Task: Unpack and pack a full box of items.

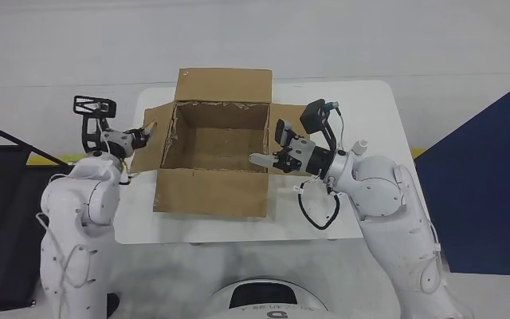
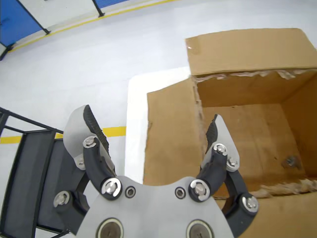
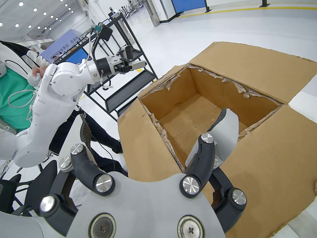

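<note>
At the far left a black rack [image 1: 14, 187] [image 2: 29, 164] stands on the floor beside the white tabletop [image 1: 362, 104] [image 2: 136, 95]. Next to it the left hand [image 1: 147, 131] [image 2: 151, 115] [image 3: 135, 64] hangs at the outer edge of the box's left flap, released, its two fingers [image 2: 92, 122] spread wide and holding nothing; whether a fingertip touches the cardboard I cannot tell. The cardboard box [image 1: 211, 193] [image 2: 247, 50] [image 3: 262, 149] sits in the middle of the tabletop with its top open and all four flaps folded outward. The torn rims are ragged, and the brown floor is in plain sight. A small dark speck [image 2: 291, 161] lies on that floor near one wall; what it is I cannot tell. On the right, the right hand [image 1: 263, 162] [image 3: 155, 115] is at the box's right wall, likewise released and grasping nothing. One finger [image 3: 229, 127] reaches in over the opening, while the other stands outside the box's right wall.
</note>
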You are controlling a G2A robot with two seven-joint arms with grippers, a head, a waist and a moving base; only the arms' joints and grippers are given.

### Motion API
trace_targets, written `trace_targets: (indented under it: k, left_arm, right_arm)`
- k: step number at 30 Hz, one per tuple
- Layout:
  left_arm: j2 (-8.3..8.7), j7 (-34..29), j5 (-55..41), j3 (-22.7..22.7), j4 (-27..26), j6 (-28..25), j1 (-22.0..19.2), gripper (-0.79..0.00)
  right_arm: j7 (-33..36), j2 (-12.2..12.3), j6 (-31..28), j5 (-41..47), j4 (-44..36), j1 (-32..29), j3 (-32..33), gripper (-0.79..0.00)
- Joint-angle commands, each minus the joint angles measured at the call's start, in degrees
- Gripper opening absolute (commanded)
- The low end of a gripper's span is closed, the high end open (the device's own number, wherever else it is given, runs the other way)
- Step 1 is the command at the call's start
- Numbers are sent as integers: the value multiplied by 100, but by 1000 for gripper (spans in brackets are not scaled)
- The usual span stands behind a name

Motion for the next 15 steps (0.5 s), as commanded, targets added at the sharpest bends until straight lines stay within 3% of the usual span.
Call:
trace_targets:
  k: [1, 6, 9, 15]
  left_arm:
    - [-1, -609, -451, 101, -36, -21, -229, 0]
    - [46, -2538, -1290, 434, 564, -292, -1214, 0]
    - [59, -3116, -1565, 684, 891, -353, -1639, 0]
    - [108, -3567, -1910, 950, 760, -682, -1599, 0]
  right_arm:
    - [-5, 0, 0, 0, 0, 0, 0, 0]
    - [-5, 0, 0, 0, 0, 0, 0, 0]
    - [-5, 0, 0, 0, 0, 0, 0, 0]
    - [-5, 0, 0, 0, 0, 0, 0, 0]
